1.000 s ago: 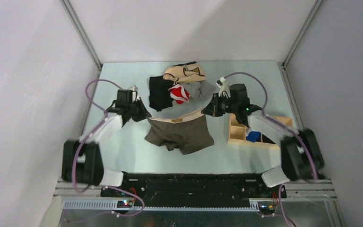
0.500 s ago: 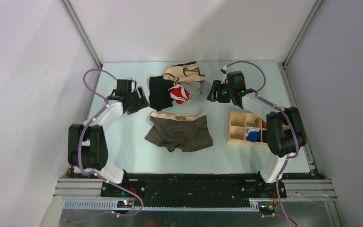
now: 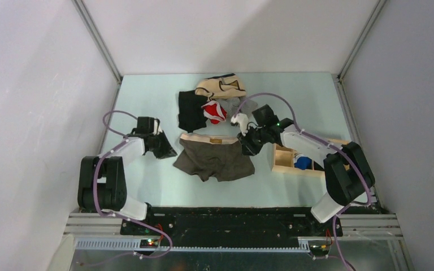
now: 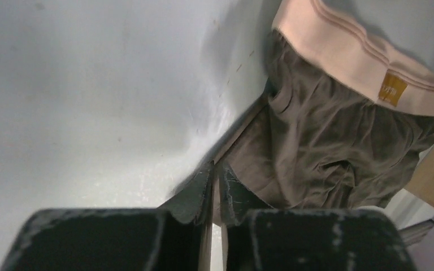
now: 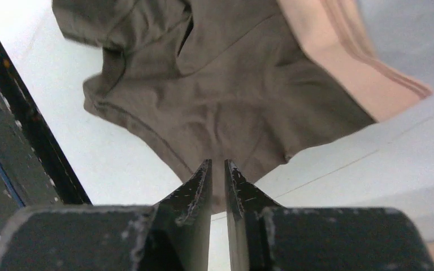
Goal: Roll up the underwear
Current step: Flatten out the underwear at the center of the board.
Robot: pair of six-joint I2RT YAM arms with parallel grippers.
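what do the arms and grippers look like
The left arm and right arm have black joints, white shells and a purple cable each. The left gripper and right gripper have black wedge-shaped fingers with scuffed, pale edges. A green light shows on the right arm.

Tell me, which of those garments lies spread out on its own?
The olive-brown boxer briefs with the cream waistband, flat mid-table; the black garment, beige garment and red garment are bunched together farther back.
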